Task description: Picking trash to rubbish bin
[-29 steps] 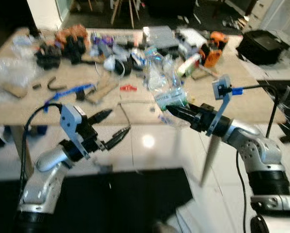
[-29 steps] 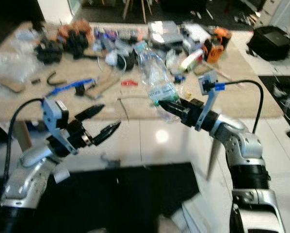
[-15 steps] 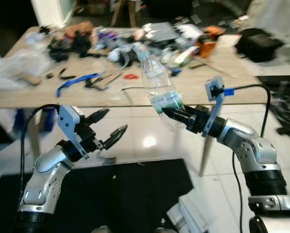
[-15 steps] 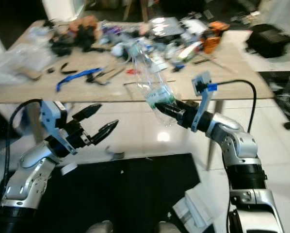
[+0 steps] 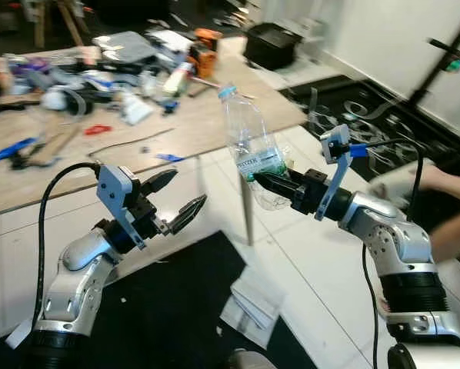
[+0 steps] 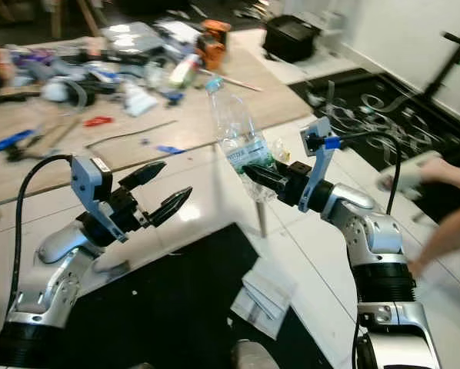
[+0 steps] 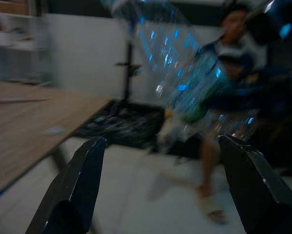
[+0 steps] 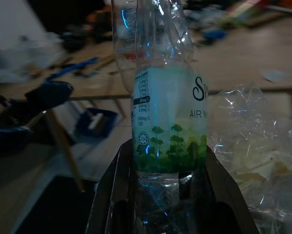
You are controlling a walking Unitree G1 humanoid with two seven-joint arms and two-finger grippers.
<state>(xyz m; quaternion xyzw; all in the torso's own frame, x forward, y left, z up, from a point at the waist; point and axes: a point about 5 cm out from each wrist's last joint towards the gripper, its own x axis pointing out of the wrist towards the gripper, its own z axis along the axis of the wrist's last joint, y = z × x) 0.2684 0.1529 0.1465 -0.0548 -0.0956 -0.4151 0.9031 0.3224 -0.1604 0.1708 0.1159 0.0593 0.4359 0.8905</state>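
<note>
Since the earlier frame, only the camera had swung; the plastic bottle (image 5: 249, 146) remained clamped near its base in the right gripper (image 5: 267, 181), upright, cap tilted slightly leftward, beyond the cluttered desk (image 5: 207, 115) corner, crinkled wrapper (image 8: 253, 141) beside it. Left gripper (image 5: 178, 201) hovered empty, fingers apart. White floor (image 5: 307, 261) lay below; a person's legs showed at the right edge.

Blurred person (image 7: 219, 97), legs (image 6: 445, 231) cut by frame edge
</note>
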